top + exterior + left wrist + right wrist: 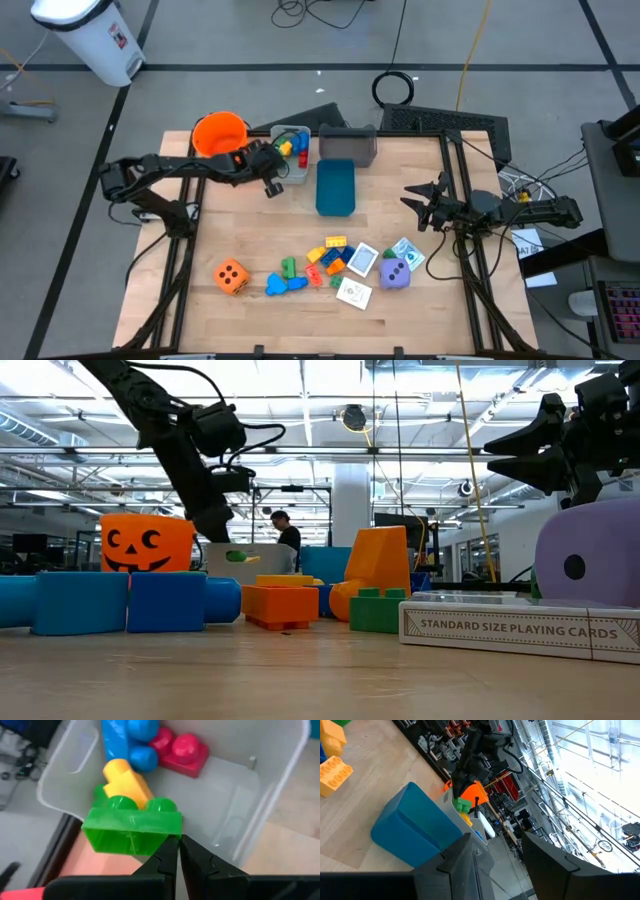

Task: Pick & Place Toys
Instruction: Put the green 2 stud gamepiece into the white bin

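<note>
Looking straight down in the high view, you had the left gripper [272, 172] over the clear plastic bin [291, 165] at the table's far edge, beside the orange pumpkin-face bucket [219, 132]; the right gripper [425, 203] waited near the right edge, nearer the loose toys than the left.

Low view: the left arm stood over the bucket and bin; the purple die [590, 565] lay in the foreground.

Left wrist view: your fingers [169, 862] were pressed together, and the green two-stud plastic block [131, 825] lay just ahead of their tips, touching one corner, long axis crosswise to them, studs pointing away. Whether it was pinched or freed, I cannot tell. It sat at the bin's rim above yellow, blue and red blocks.

Right wrist view: the right jaws stood partly apart, empty, facing the blue rectangular bin [412, 832].
</note>
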Tool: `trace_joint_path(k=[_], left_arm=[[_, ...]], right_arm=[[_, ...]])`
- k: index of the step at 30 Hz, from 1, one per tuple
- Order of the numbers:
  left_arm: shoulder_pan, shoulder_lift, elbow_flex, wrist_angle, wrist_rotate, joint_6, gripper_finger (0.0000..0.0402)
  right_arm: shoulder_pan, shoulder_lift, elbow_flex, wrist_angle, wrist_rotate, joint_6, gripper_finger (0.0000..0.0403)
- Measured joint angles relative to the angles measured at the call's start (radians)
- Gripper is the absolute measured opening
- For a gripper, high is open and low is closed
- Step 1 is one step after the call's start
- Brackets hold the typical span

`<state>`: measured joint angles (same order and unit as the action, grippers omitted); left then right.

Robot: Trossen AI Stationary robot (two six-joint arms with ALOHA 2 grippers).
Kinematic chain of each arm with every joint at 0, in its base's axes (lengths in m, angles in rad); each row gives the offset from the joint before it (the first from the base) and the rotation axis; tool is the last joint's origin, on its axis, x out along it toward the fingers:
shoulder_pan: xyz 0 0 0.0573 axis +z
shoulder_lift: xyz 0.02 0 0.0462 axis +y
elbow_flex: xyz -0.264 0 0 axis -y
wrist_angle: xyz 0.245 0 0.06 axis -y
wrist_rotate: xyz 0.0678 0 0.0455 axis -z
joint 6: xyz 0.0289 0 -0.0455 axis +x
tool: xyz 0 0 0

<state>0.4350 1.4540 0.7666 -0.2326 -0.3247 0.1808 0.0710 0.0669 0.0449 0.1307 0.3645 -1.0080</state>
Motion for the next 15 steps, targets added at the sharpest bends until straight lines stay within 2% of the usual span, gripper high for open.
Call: trace_joint_path(k=[5,15], left_arm=[[-0.019,0.0,0.0,-0.001,-0.067,0.028,0.0041],[-0.063,-0.002,0.001,0.004,-0.168,0.011,0.0161]], right_arm=[[0.0,0.0,0.0,0.0,0.0,0.0,0.0169],[0.0,0.0,0.0,0.0,0.0,0.0,0.0169]])
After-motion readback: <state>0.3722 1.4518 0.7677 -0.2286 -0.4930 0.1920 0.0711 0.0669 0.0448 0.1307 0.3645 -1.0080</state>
